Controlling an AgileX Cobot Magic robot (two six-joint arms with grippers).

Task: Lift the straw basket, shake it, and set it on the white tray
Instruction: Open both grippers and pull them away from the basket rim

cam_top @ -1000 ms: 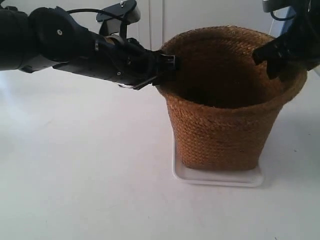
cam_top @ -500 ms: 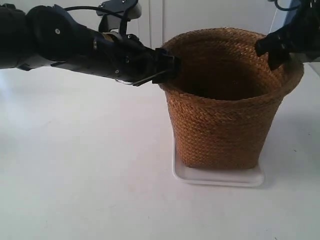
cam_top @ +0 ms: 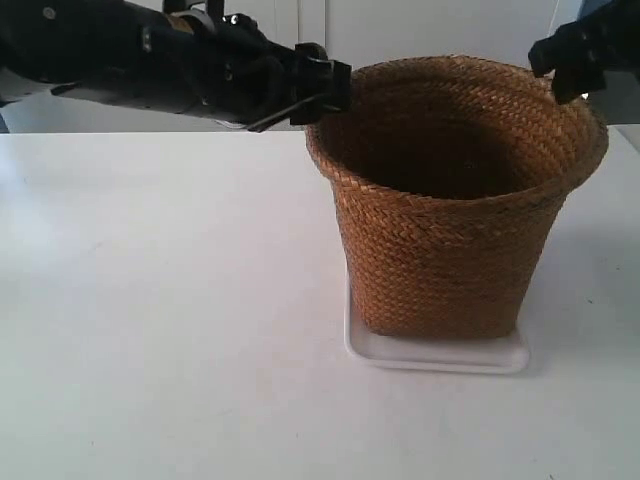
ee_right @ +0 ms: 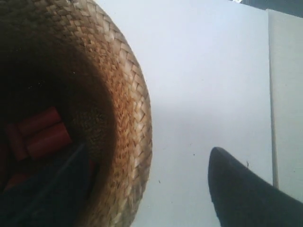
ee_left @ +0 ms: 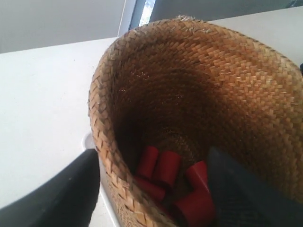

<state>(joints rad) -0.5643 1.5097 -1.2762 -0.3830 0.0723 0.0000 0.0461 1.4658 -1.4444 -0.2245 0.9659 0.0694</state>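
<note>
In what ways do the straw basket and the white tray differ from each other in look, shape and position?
The straw basket is brown and woven; the white tray is smooth and glossy. The basket is tall with a flared rim; the tray is flat and low. The basket holds red cylinders; the tray bears the basket. Both rest at one spot on the white table.
</note>
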